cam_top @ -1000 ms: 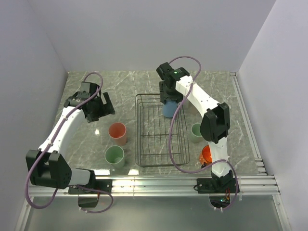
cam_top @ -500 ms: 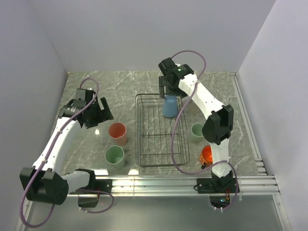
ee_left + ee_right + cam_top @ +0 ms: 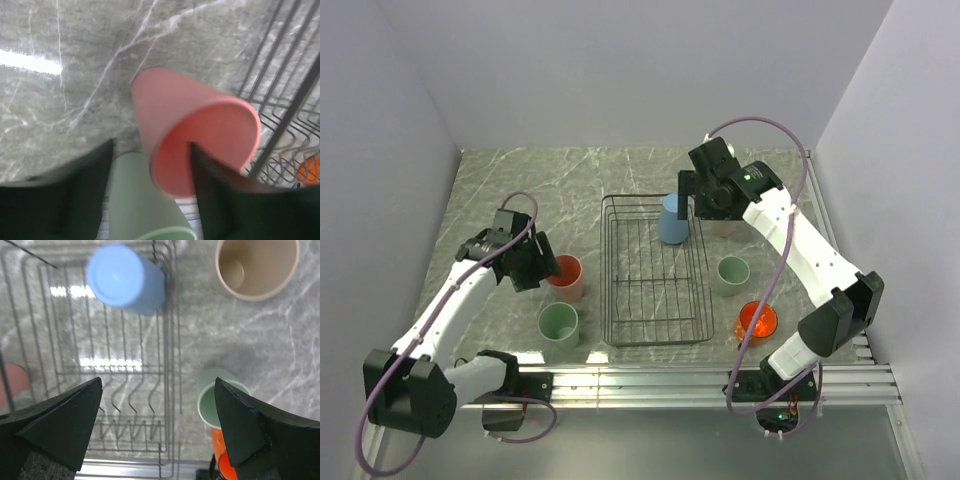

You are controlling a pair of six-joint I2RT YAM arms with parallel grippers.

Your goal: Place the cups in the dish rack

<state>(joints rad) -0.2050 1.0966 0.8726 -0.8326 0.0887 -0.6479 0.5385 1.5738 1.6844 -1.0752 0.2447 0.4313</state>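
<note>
The desk (image 3: 520, 190) is a grey-green marble-patterned top, closed in by plain pale walls on the left, the far side and the right, with a metal rail (image 3: 650, 380) along the near edge.

The dish rack (image 3: 645, 300) sits in the middle of the desk. It holds a single cup: the blue cup (image 3: 672, 220) stands upside down in the far right corner, its flat base facing up. The other five cups are all out on the desk. The beige cup (image 3: 257, 267) stands upright just beyond that corner. The short pale green cup (image 3: 731, 274) and the orange mug (image 3: 756, 321) are beside the rack's right side. The salmon-pink cup (image 3: 565, 278) and the pale green tumbler (image 3: 558, 325) stand upright left of the rack, close together.

The left pincer (image 3: 536, 268) is about two-thirds open and closing, and grips nothing. In its wrist view the pink cup's rim lies between and partly behind its fingers (image 3: 220, 200). The right pincer (image 3: 157, 385) is spread wide and holds nothing, hanging above the rack's right edge.

A second ago the right pincer was down on the blue cup, and half a second ago it was right above it. It has since drawn off to the right, and its arm has swung outward, uncovering the orange mug. The blue cup has not moved. The left pincer has come a short way toward the near edge, to the pink cup.
</note>
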